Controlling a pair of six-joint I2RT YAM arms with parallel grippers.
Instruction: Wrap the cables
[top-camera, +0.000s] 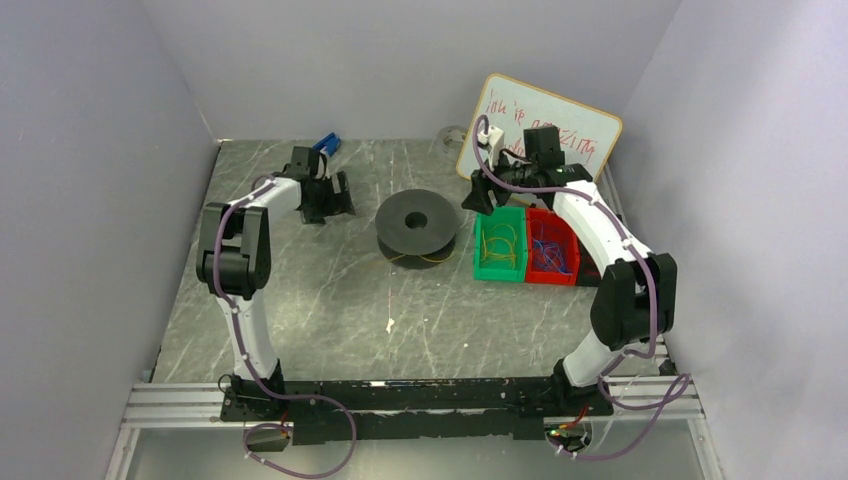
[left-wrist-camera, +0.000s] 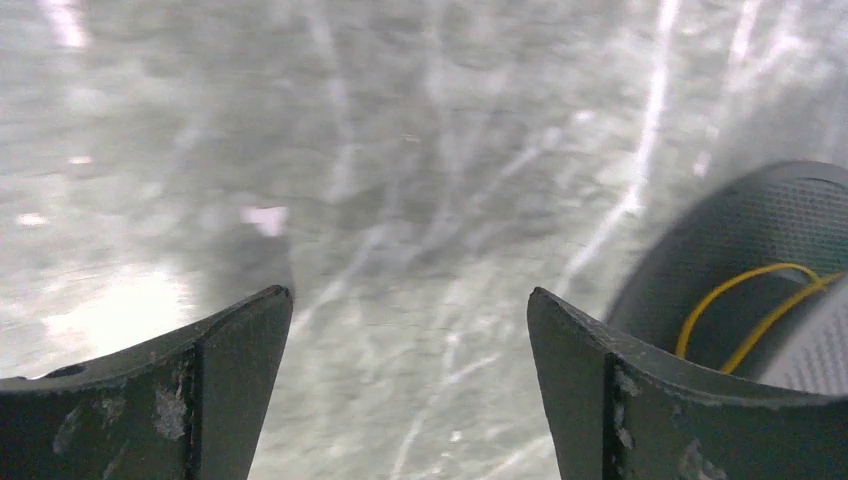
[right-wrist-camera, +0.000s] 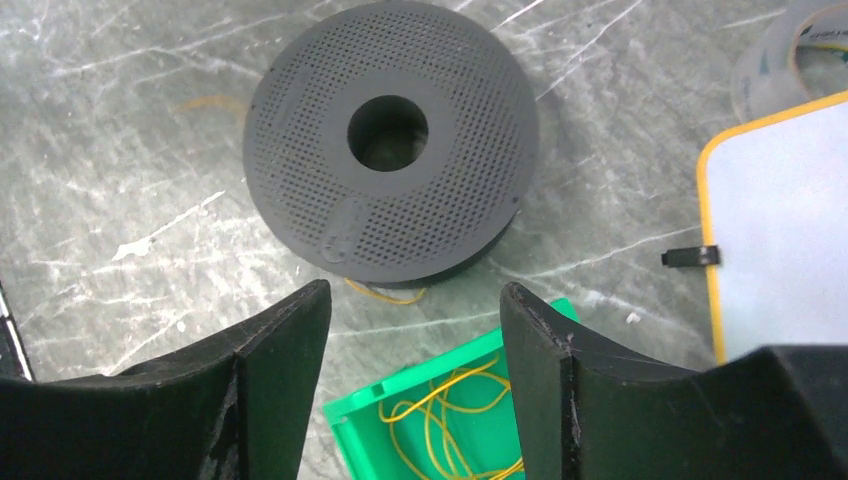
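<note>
A black perforated spool (top-camera: 415, 222) lies flat mid-table, with a thin yellow cable (top-camera: 420, 259) trailing out from under its near edge. More yellow cables (right-wrist-camera: 450, 420) lie in loose loops inside a green bin (right-wrist-camera: 452, 364). My left gripper (top-camera: 335, 203) is left of the spool, low over bare table. In the left wrist view it (left-wrist-camera: 410, 300) stands open and empty, with the spool (left-wrist-camera: 790, 230) and a yellow cable loop (left-wrist-camera: 750, 300) at the right edge. My right gripper (right-wrist-camera: 412, 295) hangs open and empty above the green bin's far end, beside the spool (right-wrist-camera: 390, 140).
A red bin (top-camera: 552, 250) holding blue-purple wires sits right of the green bin (top-camera: 480, 250). A whiteboard (top-camera: 540, 130) leans at the back right, next to a clear tape roll (right-wrist-camera: 800, 50). A blue object (top-camera: 328, 143) lies at the back left.
</note>
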